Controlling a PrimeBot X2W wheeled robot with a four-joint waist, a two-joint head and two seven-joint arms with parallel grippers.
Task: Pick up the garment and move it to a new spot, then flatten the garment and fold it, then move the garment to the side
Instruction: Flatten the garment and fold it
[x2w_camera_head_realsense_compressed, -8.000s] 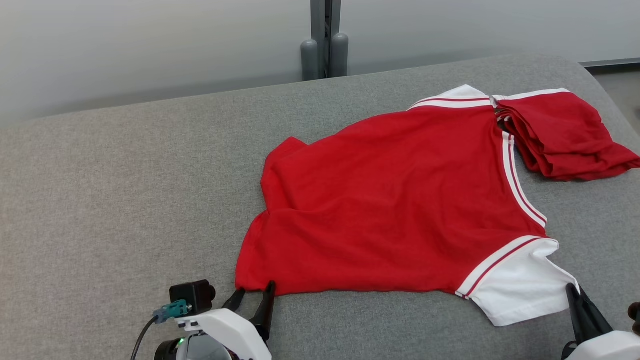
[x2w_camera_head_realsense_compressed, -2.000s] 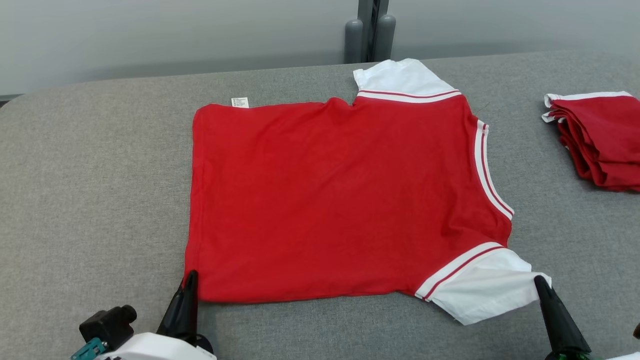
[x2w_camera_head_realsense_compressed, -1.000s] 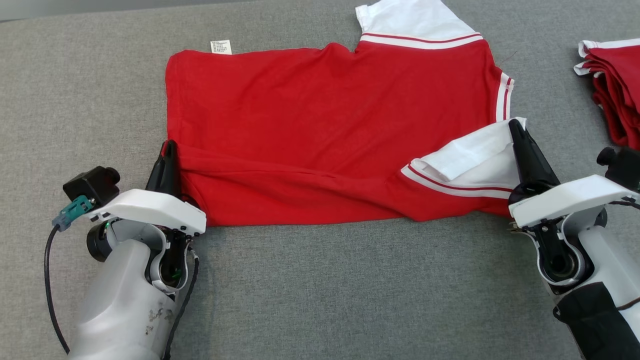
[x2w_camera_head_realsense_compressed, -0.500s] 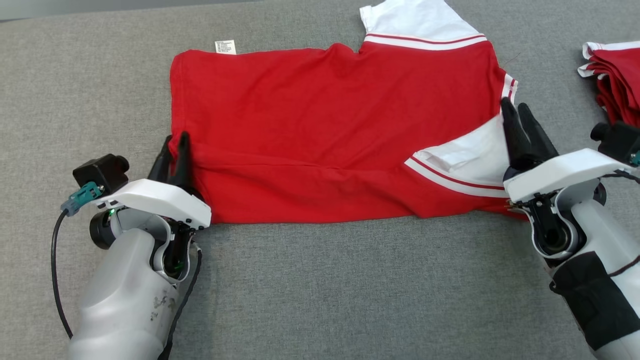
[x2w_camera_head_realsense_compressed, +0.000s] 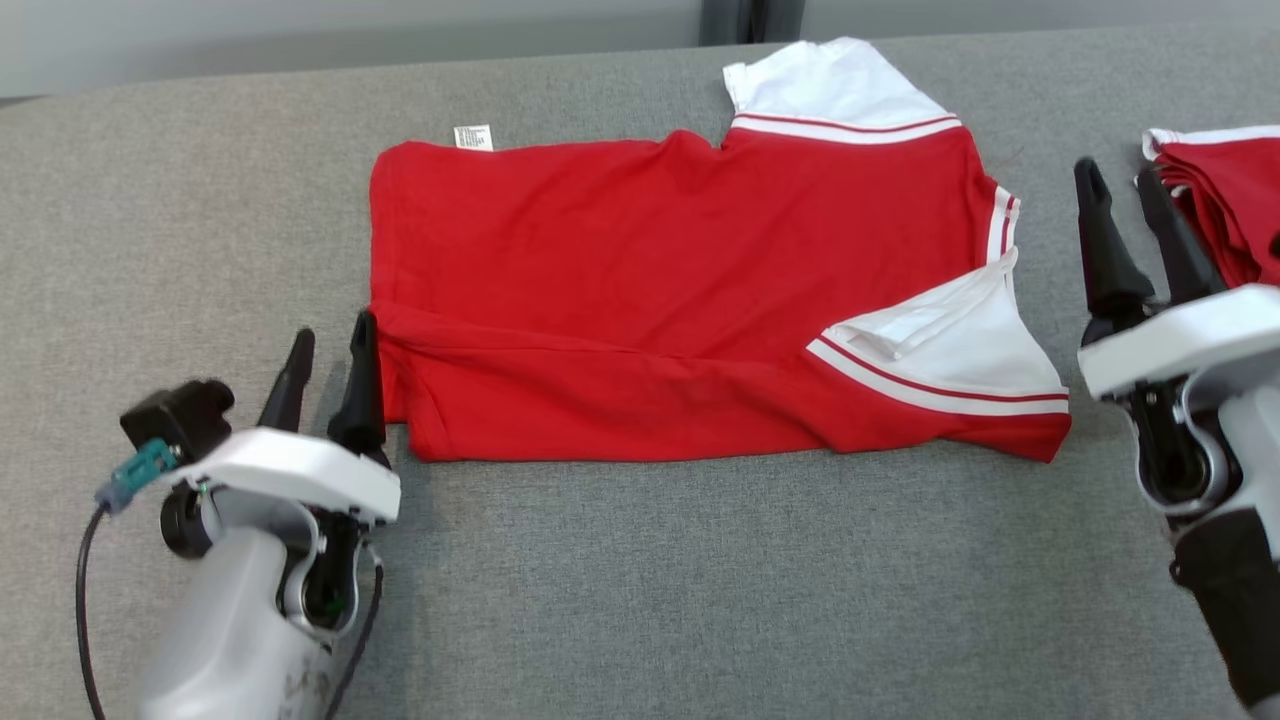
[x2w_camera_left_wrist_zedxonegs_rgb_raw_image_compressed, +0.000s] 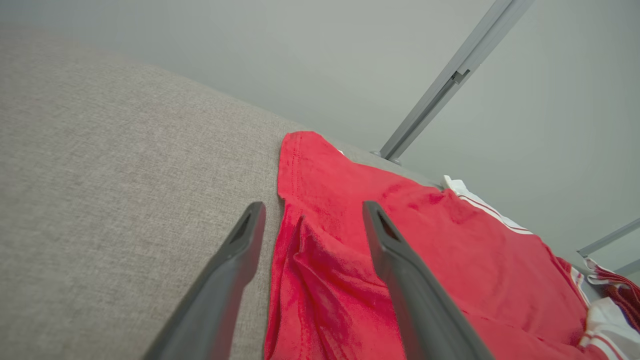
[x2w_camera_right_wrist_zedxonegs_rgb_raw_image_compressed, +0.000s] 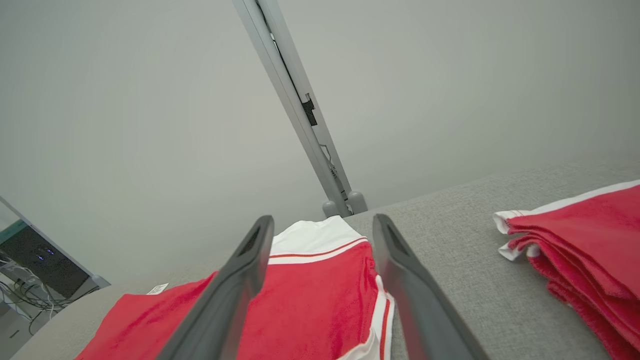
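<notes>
The garment, a red shirt with white striped sleeves, lies on the grey table with its near edge folded over onto its body. The near white sleeve rests on top at the right. My left gripper stands open just off the fold's left end, one finger beside the cloth. In the left wrist view the garment lies under and past the open fingers. My right gripper is open and raised right of the garment, holding nothing. The right wrist view looks over the garment.
A stack of folded red shirts lies at the right edge, close to my right gripper, and shows as a red stack in the right wrist view. A grey post stands behind the table's far edge. Bare grey cloth spreads in front.
Both grippers opened and let go of the garment's near edge, which now lies folded over. The left drew back a little; the right lifted away to the right. The head camera shifted.
</notes>
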